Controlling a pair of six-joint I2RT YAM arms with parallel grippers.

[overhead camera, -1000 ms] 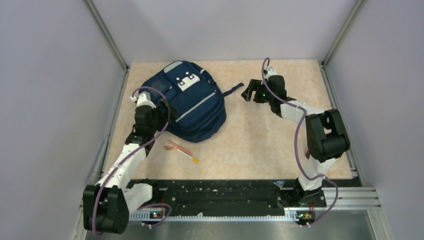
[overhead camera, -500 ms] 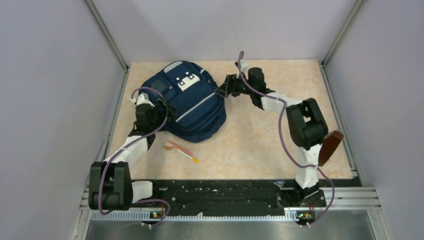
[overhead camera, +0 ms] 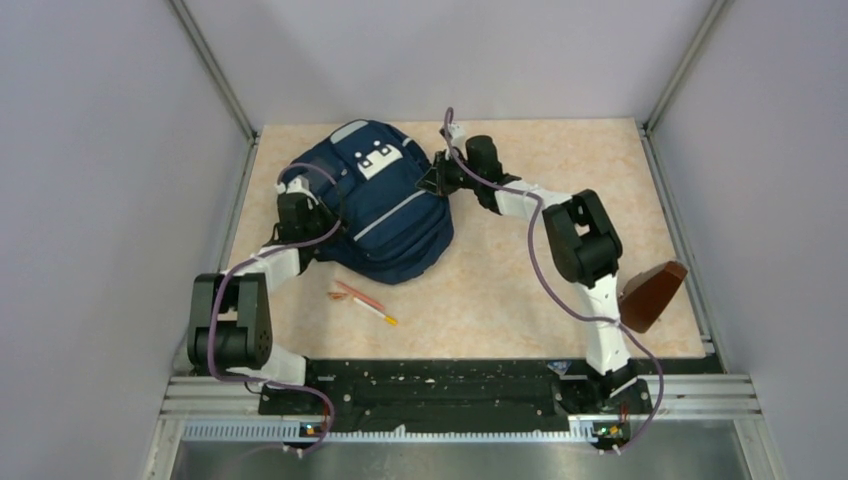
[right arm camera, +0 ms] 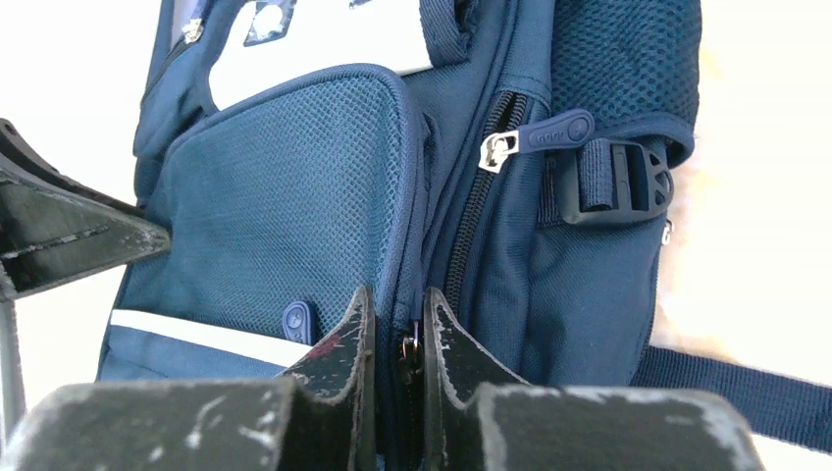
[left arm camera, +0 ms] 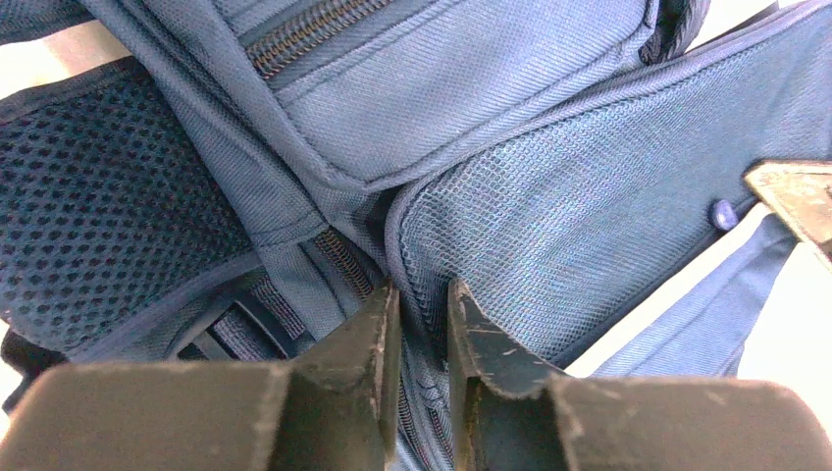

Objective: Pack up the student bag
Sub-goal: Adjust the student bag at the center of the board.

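From overhead you lose the fingertips of the left gripper point(overhead camera: 322, 218) against the left flank of the student bag point(overhead camera: 390, 215), and those of the right gripper point(overhead camera: 435, 181) against its right edge. Both wrist views cut the bag off at their borders. Each pair of jaws pinches bag fabric, but which layer is unclear. A metal bit point(right arm camera: 406, 343) between the right jaws is too dark to name. The thin sticks point(overhead camera: 362, 303) on the bag's near side are too small to identify.

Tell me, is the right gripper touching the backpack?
Touching. In the right wrist view, the right gripper is closed on a seam of the backpack, and the fabric fills the space between its two sides with no gap.
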